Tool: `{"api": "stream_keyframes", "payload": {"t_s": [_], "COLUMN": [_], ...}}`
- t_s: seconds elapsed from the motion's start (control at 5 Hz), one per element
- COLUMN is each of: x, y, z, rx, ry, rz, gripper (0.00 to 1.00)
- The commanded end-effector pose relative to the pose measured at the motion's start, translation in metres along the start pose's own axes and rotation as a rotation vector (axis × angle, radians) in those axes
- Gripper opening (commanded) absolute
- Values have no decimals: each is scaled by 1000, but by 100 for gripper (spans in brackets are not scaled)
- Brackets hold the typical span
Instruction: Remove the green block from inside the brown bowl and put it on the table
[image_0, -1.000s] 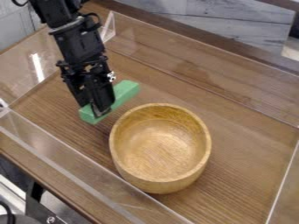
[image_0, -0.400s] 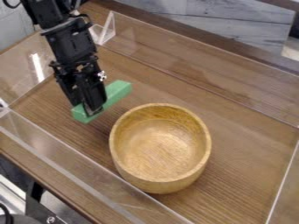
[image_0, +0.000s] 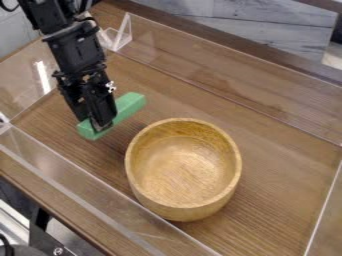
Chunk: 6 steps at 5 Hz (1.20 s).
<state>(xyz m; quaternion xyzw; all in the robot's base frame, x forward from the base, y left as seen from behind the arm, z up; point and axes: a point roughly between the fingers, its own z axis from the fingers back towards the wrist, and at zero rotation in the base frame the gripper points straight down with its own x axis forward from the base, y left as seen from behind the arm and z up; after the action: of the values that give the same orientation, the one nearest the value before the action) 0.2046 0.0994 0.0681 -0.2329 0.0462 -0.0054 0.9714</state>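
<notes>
One table (image_0: 227, 75) is spreading beneath everything; one brown bowl (image_0: 183, 169) is sitting near right, and one black gripper (image_0: 102, 112) is pinching one green block (image_0: 128, 106), left of the bowl!

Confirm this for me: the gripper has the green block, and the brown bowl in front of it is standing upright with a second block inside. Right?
Not quite: the camera view shows no block inside the brown bowl; its interior is bare. The rest holds: the gripper has the green block, and the bowl stands upright.
</notes>
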Motion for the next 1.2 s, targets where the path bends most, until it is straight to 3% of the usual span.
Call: {"api": "stream_keyframes", "payload": {"t_s": [0.0, 1.0], "x": [6, 6], "y": [6, 24], "z": [15, 16], "rx": [32, 2], "ry": [-40, -31], "rz": [-18, 0], "gripper": [0, 0]}}
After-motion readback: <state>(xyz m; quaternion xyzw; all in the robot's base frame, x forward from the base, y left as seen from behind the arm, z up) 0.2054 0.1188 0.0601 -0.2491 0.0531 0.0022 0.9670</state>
